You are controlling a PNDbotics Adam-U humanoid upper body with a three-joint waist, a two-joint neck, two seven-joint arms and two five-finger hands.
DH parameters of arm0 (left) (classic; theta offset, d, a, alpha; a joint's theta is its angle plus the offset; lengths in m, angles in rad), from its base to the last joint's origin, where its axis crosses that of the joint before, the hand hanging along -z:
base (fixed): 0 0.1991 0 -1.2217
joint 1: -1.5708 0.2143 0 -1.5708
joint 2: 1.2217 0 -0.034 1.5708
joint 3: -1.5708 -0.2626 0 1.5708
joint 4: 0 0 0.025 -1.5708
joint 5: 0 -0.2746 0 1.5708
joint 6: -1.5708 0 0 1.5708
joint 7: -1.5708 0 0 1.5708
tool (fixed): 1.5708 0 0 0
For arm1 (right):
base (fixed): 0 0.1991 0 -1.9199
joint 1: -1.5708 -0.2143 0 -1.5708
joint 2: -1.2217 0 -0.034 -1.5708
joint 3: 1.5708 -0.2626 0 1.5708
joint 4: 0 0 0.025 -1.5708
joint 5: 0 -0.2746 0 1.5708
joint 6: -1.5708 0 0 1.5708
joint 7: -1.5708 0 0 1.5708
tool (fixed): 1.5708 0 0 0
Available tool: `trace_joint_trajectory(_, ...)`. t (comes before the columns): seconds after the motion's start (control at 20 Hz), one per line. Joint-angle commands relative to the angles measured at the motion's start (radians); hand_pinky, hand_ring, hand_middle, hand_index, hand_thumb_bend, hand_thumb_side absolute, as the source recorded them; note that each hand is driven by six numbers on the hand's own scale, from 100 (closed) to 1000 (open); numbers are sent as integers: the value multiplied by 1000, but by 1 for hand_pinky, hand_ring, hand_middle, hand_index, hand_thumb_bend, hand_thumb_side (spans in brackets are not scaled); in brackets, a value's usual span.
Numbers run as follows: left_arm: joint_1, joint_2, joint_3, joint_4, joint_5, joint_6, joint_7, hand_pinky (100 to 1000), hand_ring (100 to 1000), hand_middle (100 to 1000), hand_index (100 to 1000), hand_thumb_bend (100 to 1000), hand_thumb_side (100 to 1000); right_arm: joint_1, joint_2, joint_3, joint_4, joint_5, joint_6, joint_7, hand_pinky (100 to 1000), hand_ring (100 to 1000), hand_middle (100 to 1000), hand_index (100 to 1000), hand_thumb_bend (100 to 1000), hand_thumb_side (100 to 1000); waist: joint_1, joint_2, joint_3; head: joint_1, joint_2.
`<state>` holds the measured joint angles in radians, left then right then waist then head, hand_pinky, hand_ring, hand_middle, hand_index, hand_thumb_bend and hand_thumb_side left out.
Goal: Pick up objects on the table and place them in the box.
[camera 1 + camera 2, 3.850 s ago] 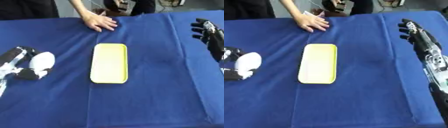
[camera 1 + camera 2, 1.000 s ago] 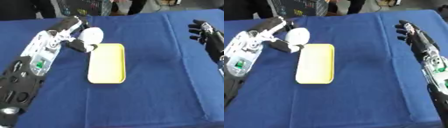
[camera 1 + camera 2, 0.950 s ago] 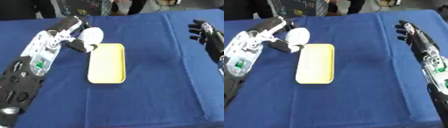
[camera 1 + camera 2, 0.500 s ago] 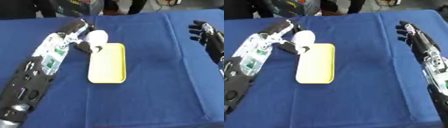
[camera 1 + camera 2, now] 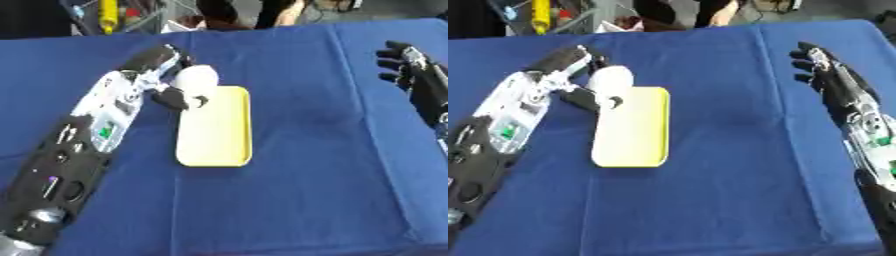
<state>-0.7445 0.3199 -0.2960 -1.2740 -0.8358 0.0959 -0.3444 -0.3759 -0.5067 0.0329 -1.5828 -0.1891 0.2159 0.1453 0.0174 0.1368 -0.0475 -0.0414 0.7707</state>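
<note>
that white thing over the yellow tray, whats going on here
The robot's left hand has its fingers curled round a white rounded object and holds it at the far left corner of the yellow tray, which sits on the blue tablecloth. Whether the object touches the tray is unclear. The right hand is over the table's right side, holding nothing.
</note>
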Motion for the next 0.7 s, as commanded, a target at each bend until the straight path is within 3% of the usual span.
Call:
trace_joint_trajectory(0.05, -24, -4, -4, -9, -8, -6, 0, 705, 587, 621, 713, 167, 274, -18, -15, -5, -11, 5, -2, 2, 907, 931, 870, 964, 100, 866, -4, -12, -1, 7, -1)
trace_joint_trajectory(0.7, -19, -46, -33, 15, -25, -29, 2, 709, 589, 623, 714, 176, 296, -20, -12, -4, -11, 6, -2, 6, 907, 932, 871, 965, 100, 868, -5, -11, -6, 8, -1)
